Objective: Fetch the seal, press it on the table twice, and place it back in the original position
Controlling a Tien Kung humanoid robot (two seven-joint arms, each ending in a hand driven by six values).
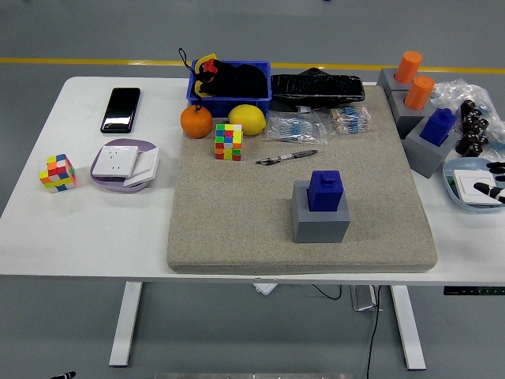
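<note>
— Where's the blue seal (324, 190)?
— Sitting upright in its grey holder (319, 218), mid-mat.
— Nearest hand?
— Right hand (495, 178) — barely peeking in at the worktop's right edge, seal lying well left of it. Grip: open.

A seal (324, 190) sits in its base (320, 215) on the mat (237, 221); pen (286, 157) behind, cube (228, 141) left.

Just the one head camera, mounted high on the robot's side, looking forward and down from a fair way back, so most of the white table (118, 237) fits, near edge low, floor behind.
</note>
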